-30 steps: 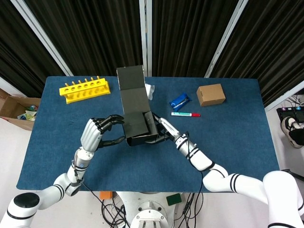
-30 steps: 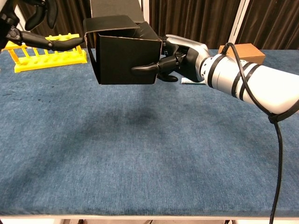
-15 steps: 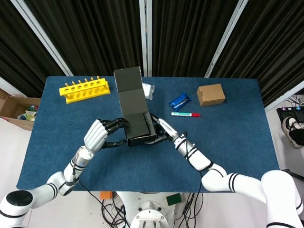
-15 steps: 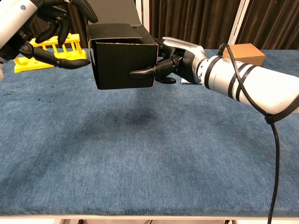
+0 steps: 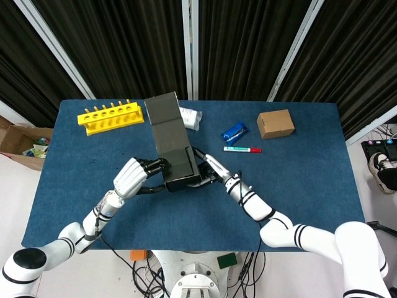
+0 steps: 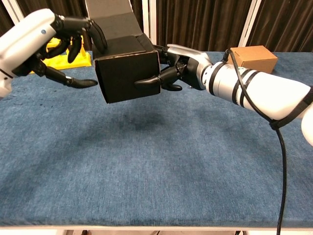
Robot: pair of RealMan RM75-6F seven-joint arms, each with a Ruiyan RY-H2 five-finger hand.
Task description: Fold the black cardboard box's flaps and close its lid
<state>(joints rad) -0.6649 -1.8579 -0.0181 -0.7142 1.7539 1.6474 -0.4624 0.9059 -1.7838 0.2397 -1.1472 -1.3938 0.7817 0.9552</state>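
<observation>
Both hands on the black cardboard box (image 6: 128,76) — held off the surface (image 6: 146,161), left of centre, shadow visible below it in chest view. Right hand (image 6: 178,68) gripping the box's right side, thumb across the near face, other fingers behind the right wall. Left hand (image 6: 46,46) at the left side, fingers curled over the top left edge, thumb pointing toward the box; real grip or mere contact — cannot tell. Lid (image 5: 162,118) not closed, standing up and leaning away to the far side. Step in hand, by judgement: side flaps in, lid next. Flap state inside hidden. Next move likely needs the right hand keeping the hold while the left swings the lid toward the near edge.
</observation>
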